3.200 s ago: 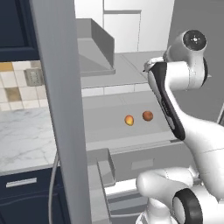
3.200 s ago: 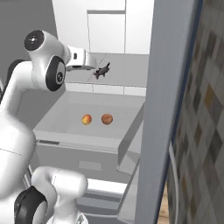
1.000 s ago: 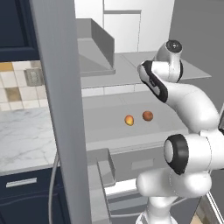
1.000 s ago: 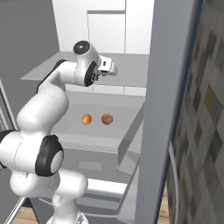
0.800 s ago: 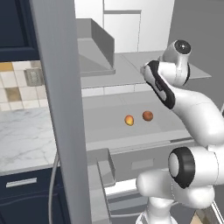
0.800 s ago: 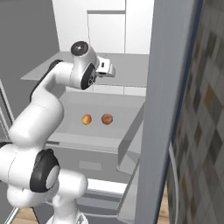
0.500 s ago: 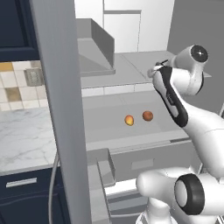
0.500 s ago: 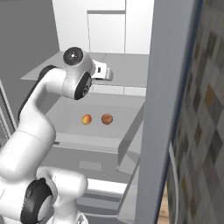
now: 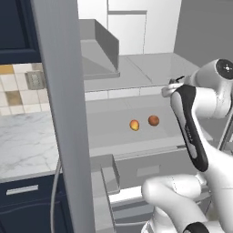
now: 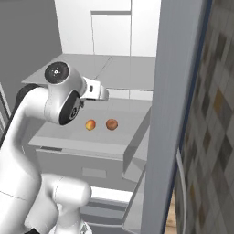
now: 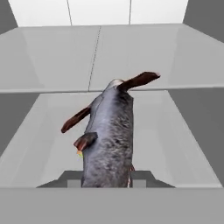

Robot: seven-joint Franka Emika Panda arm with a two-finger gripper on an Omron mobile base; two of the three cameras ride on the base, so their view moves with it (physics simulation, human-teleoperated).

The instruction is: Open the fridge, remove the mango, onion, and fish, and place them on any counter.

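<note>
Gripper (image 11: 107, 181) closed narrow on the fish (image 11: 109, 140), which rises grey and scaly from between the tips, dark fins spread. Fish held inside the open fridge (image 9: 150, 68), above a grey shelf (image 9: 113, 132). Farther on that shelf: a mango and an onion side by side.

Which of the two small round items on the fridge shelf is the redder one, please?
The redder item is the one on the right in both base views. Its neighbour just to its left is yellow-orange, and both sit apart on the grey shelf.
</note>
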